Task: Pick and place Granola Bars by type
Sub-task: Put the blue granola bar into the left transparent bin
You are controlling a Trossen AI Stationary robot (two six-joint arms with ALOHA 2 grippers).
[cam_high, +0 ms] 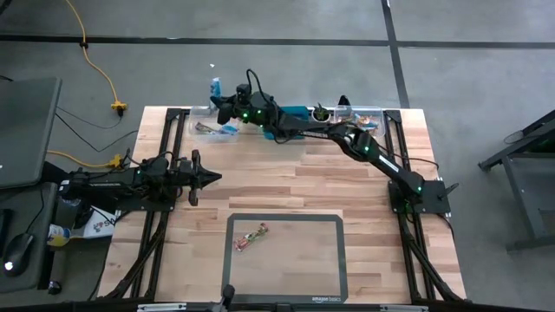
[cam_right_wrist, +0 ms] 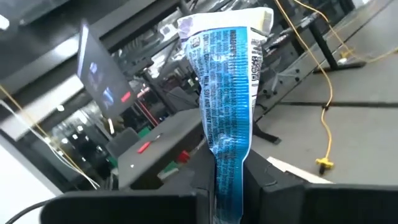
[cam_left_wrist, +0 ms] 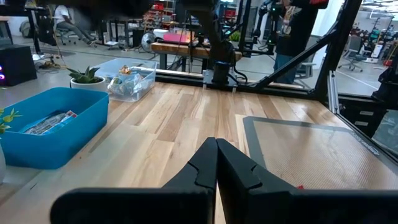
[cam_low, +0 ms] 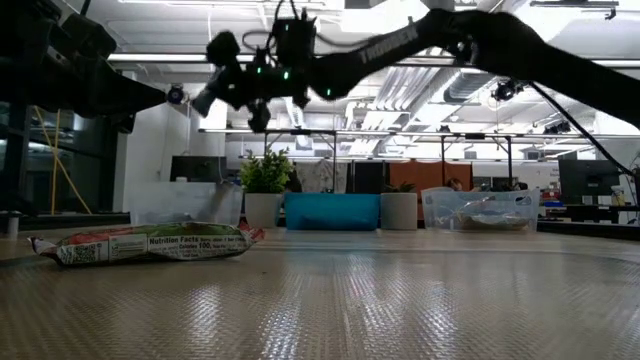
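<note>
The right gripper (cam_right_wrist: 229,186) pinches a shiny light-blue wrapped granola bar (cam_right_wrist: 229,93) upright above the clear plastic bin (cam_high: 208,121); only the low view shows the red-green wrapped bar's (cam_low: 145,244) nutrition label; the left gripper (cam_left_wrist: 216,165) is pressed together.

Two dark arms with green lights, black cables, "TROSSEN" lettering.

Bare wood fills the centre of the table (cam_high: 286,186). Along the top edge, bins (cam_high: 212,126), plants (cam_high: 321,112) and the right arm (cam_high: 347,137) crowd passage. The lower-centre mat (cam_high: 325,269) seems clear except one bar (cam_high: 251,237).
</note>
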